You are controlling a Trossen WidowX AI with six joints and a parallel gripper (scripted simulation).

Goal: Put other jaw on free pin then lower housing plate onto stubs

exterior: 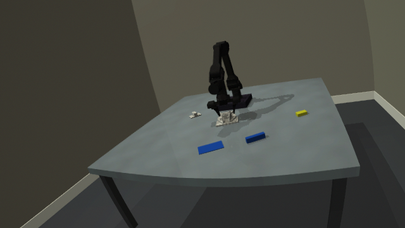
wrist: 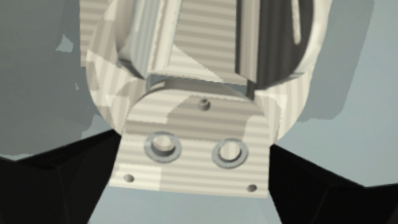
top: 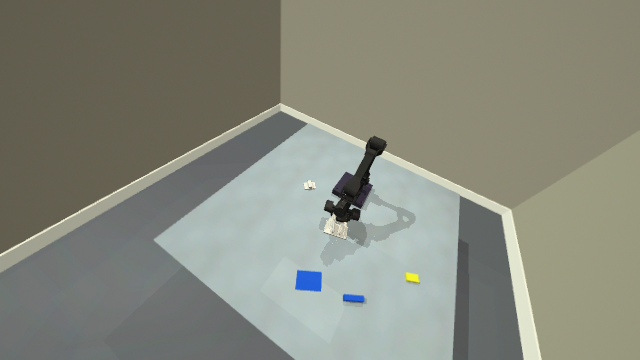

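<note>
There was 1 table (top: 225, 220) (exterior: 142, 142) (wrist: 372, 120), with 2 legs visible in the exterior view, and 1 white mechanism (top: 336, 229) (exterior: 227, 121) (wrist: 205, 30) on it, taken as landmark. Over this mechanism there was 1 robot arm (top: 362, 167) (exterior: 216, 58) with 1 gripper (top: 342, 218) (exterior: 226, 113) (wrist: 193, 143), whose 2 fingers stood around 1 housing plate (wrist: 195, 175). This plate had 2 ringed holes. In the exterior view, there were 2 blue pieces nearer to the camera than the mechanism: 1 flat square (top: 308, 281) (exterior: 211, 147) and 1 bar (top: 353, 298) (exterior: 255, 137). To its right was 1 yellow block (top: 412, 278) (exterior: 301, 113), and to its left, 1 small white part (top: 309, 185) (exterior: 195, 114).
</note>
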